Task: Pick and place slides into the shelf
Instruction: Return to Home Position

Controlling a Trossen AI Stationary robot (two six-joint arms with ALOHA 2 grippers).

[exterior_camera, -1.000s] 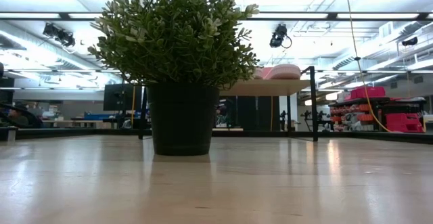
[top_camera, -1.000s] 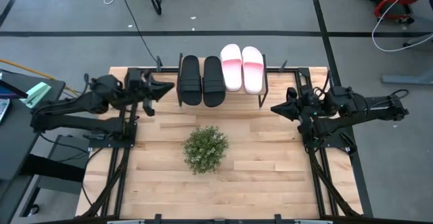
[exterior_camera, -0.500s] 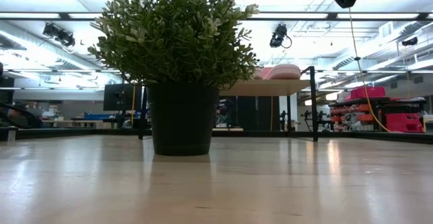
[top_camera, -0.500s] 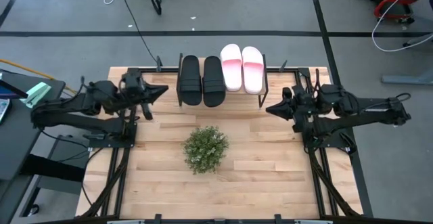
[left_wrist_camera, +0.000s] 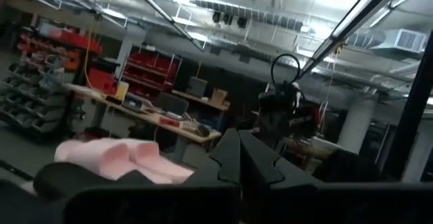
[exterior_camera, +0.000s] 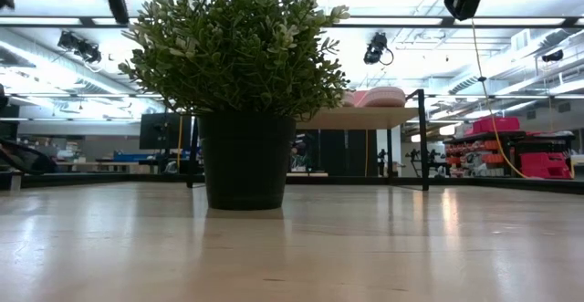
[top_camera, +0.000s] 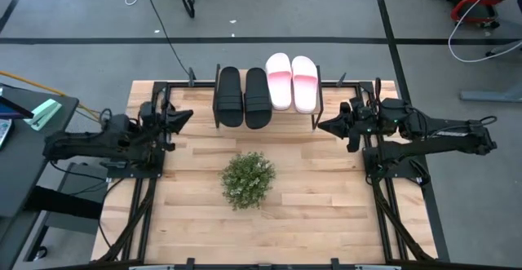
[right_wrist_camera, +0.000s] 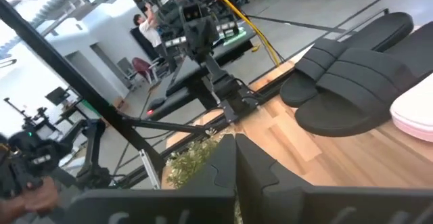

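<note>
The shelf [top_camera: 267, 117] stands on thin black legs at the table's far edge. Several slides lie sole-down side by side on its board: two black [top_camera: 243, 97] on the left and two pink-and-white [top_camera: 292, 82] on the right. My left gripper [top_camera: 189, 114] is shut and empty, hovering left of the shelf. My right gripper [top_camera: 320, 126] is shut and empty too, just right of the shelf's near corner. The right wrist view shows the black slides [right_wrist_camera: 352, 82] and the edge of a pink one [right_wrist_camera: 416, 112]. In the left wrist view the pink slides [left_wrist_camera: 115, 158] lie beyond the shut fingers.
A potted green plant [top_camera: 247, 179] stands mid-table, in front of the shelf, and fills the low view [exterior_camera: 242, 83]. Bare wood [top_camera: 318, 205] lies on either side of it and toward the near edge. A person [right_wrist_camera: 145, 28] stands far off in the room.
My left gripper has drawn back from the shelf toward the table's left edge and a little toward the near edge. My right gripper has crept slightly toward the shelf. Both have stayed shut. The slides have not moved.
</note>
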